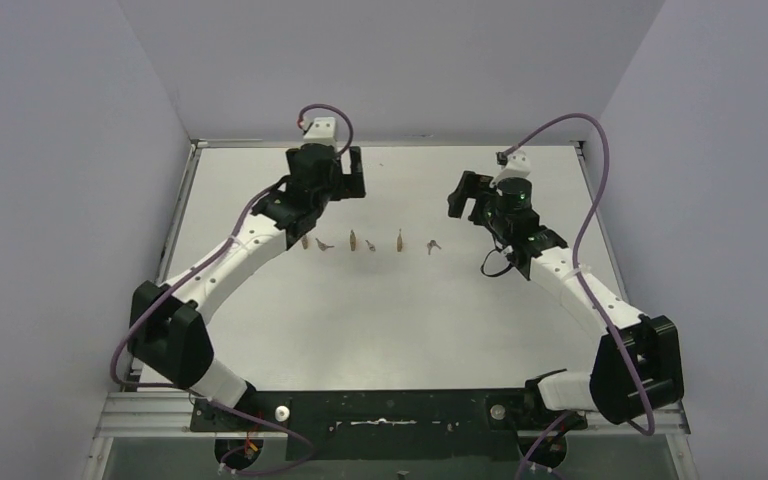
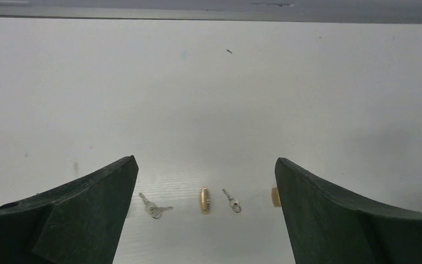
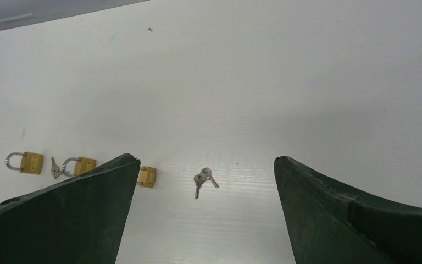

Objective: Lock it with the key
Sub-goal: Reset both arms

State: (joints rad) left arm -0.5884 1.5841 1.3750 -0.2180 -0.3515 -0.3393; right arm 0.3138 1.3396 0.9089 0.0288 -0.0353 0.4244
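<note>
On the counter (image 1: 380,320), padlocks (image 3: 147,176) and keys (image 3: 202,180) lie in one row. Left claw (image 2: 204,160) and right claw (image 3: 204,159) hang wide and empty. I judge the keys thin, light and slippery; better to pinch the flat head.

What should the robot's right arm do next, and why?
Probably lower the right gripper onto the keys. Its jaws stand open and hold nothing, and in the right wrist view the keys lie right between them, but it must tilt down and move back toward them as it lowers to grasp.

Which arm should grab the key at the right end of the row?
Probably right: the right hand, open, has that key centred between its fingers; the left hand sits farther away.
</note>
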